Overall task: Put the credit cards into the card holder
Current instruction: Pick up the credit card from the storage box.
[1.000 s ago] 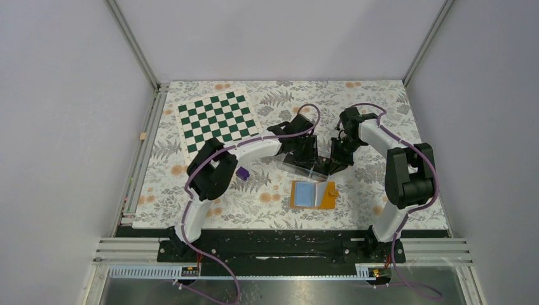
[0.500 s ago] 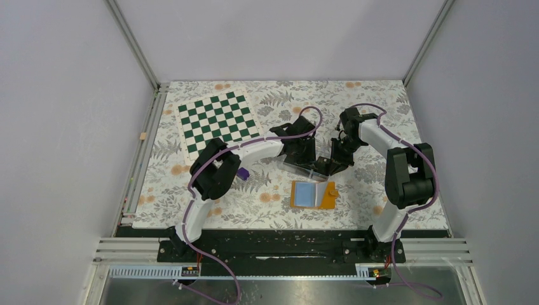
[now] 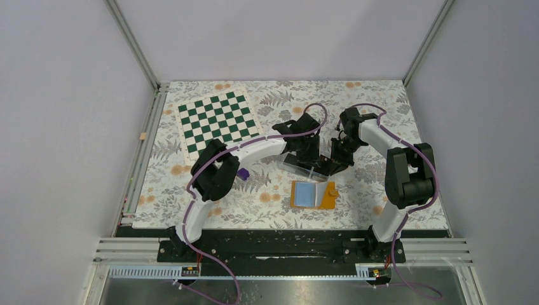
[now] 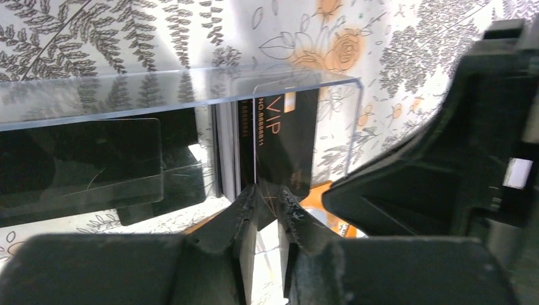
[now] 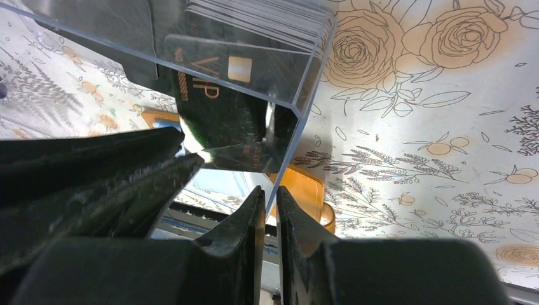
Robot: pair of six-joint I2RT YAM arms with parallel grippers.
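A clear plastic box holding a stack of black credit cards sits behind the open orange card holder with light blue pockets. My left gripper is part open at the lower edge of one black card marked VIP, which stands partly out of the box. My right gripper is shut on the box's clear side wall. The VIP card and the card holder also show in the right wrist view. From above, both grippers meet at the box.
A green and white chessboard mat lies at the back left. A small purple object sits by the left arm's elbow. The floral table cloth covers the table, with walls on three sides.
My left gripper has shifted slightly to the right and back over the box. The right arm and the card holder have not moved.
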